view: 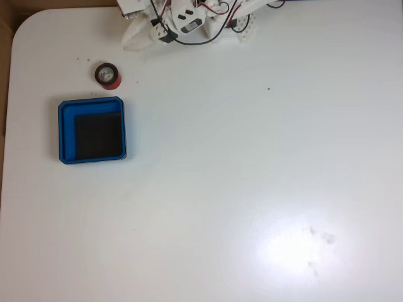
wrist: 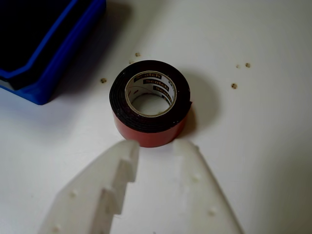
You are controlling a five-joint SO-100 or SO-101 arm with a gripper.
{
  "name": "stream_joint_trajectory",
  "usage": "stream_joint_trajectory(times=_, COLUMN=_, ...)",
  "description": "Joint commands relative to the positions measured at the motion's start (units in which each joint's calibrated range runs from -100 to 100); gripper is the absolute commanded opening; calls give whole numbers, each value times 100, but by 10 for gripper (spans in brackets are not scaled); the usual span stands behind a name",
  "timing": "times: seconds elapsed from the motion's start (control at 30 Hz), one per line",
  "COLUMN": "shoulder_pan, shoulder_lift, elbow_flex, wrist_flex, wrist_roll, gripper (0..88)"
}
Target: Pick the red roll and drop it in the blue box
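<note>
Near the table's top-left corner in the fixed view, we find the red roll (view: 108, 75) lying flat on the white table (view: 252, 157), just above the blue box (view: 92, 130) and apart from it. Box holds nothing; pick and drop both remain. Wrist view: our gripper (wrist: 156, 145) is spread, empty, tips just short of the roll (wrist: 150, 101). Open tabletop to the right; the table edge lies close on the left.

Glossy blue box (wrist: 48, 63) (plastic), smooth white table (view: 252, 157).
</note>
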Motion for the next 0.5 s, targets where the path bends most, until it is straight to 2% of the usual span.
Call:
stream_joint_trajectory(times=0.0, shoulder_pan=113, shoulder_lift=-44, elbow_flex=36, wrist_flex=-75, wrist_roll=37, gripper=7)
stream_joint_trajectory(times=0.47, shoulder_pan=104, shoulder_lift=-27, elbow_flex=-234, wrist_flex=-91, wrist_roll=37, gripper=7)
